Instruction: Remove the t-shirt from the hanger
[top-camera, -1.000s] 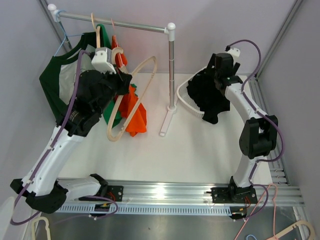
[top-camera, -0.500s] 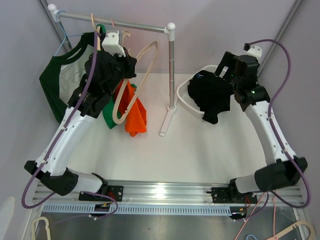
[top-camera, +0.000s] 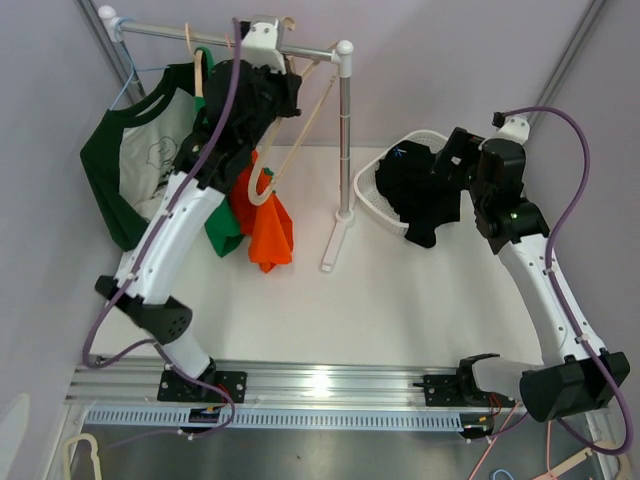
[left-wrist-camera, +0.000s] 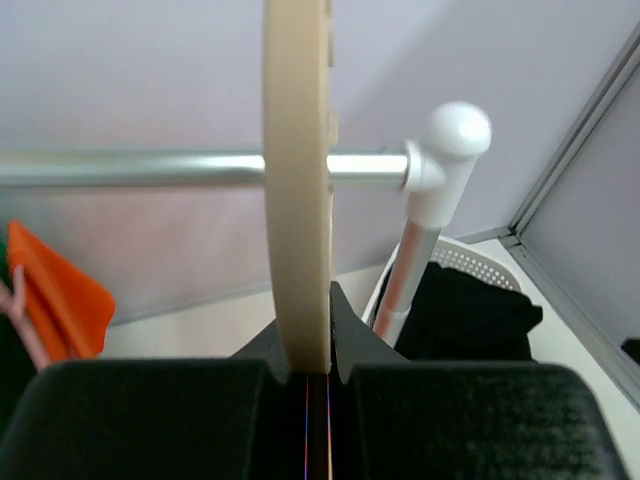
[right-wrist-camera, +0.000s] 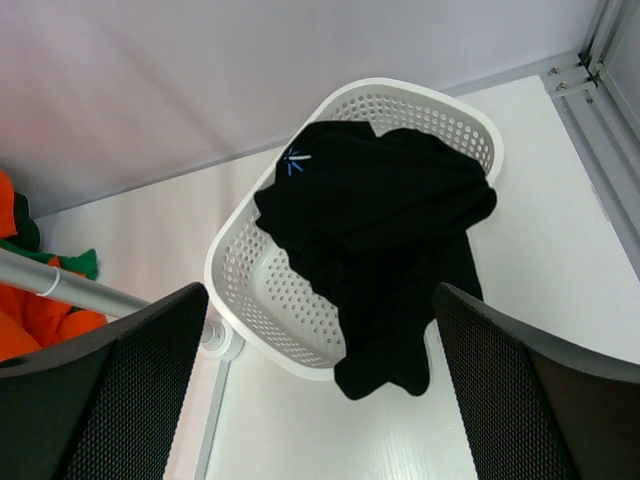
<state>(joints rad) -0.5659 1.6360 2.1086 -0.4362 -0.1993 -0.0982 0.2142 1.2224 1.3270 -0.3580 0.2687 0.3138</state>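
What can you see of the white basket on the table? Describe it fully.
The white basket looks like plastic: oval, with a solid rim and walls pierced by small holes. It sits on the white table, close beside the clothes rack's pole. A black garment fills it and spills over its near rim onto the table. The right gripper hangs open above it, not touching.

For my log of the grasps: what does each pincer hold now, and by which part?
The left pincer clamps the empty beige hanger by its flat arm, edge-on between the fingers. The right pincer is open and holds nothing.
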